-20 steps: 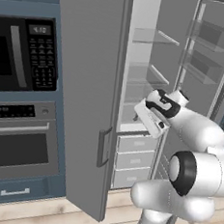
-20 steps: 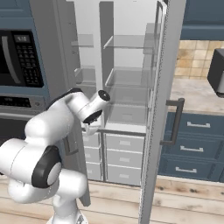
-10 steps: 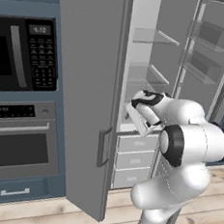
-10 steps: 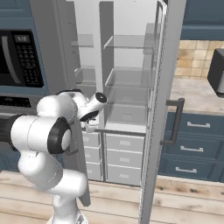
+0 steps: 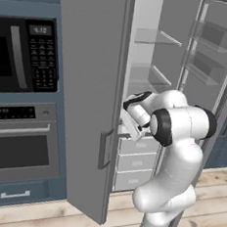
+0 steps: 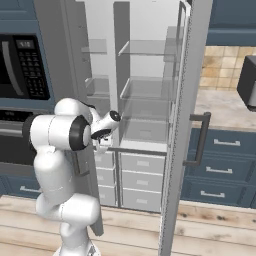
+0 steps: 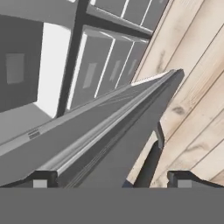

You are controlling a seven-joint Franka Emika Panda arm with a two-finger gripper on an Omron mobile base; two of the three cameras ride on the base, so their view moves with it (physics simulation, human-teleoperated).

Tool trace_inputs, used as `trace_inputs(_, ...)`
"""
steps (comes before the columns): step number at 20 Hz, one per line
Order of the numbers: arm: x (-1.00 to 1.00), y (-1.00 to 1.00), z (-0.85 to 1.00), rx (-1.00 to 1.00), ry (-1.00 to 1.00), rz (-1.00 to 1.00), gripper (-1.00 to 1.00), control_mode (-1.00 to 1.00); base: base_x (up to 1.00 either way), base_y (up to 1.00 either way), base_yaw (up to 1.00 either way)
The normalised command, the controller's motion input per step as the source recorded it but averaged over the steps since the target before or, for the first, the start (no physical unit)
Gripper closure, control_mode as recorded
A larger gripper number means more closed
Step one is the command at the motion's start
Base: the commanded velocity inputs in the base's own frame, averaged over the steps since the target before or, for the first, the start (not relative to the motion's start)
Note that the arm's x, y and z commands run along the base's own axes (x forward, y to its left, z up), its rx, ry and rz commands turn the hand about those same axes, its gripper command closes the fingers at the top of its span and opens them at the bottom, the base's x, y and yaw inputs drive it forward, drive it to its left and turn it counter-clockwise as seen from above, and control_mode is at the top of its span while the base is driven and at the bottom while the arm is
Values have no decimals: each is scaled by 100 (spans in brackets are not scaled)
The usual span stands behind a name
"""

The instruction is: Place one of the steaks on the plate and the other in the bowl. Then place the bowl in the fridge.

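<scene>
The grey double-door fridge stands with both doors open, showing its white inside, clear shelves and white drawers. My gripper hangs low in front of the fridge, close beside the inner edge of the left door, pointing down. Its fingertips stand wide apart, open, with nothing held; the hand view looks along the door's edge to the wooden floor. The steaks, the plate and the bowl are out of view.
A black microwave and oven sit in the wall left of the fridge. The right door swings out toward blue cabinets and a counter with a dark appliance. My own arm folds close before the drawers.
The arm has folded in on itself: the hand has swung left toward the left door, and the elbow has come round in front of the fridge opening.
</scene>
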Motion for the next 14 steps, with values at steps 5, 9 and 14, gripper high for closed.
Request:
trace_inputs(5, 42, 22, -27, 23, 24, 0, -100, -100, 0, 0, 0)
trace_inputs(9, -12, 52, -16, 18, 42, 0, -100, -100, 0, 0, 0)
trace_inputs(14, -73, 92, 0, 3, 41, -5, -100, -100, 0, 0, 0)
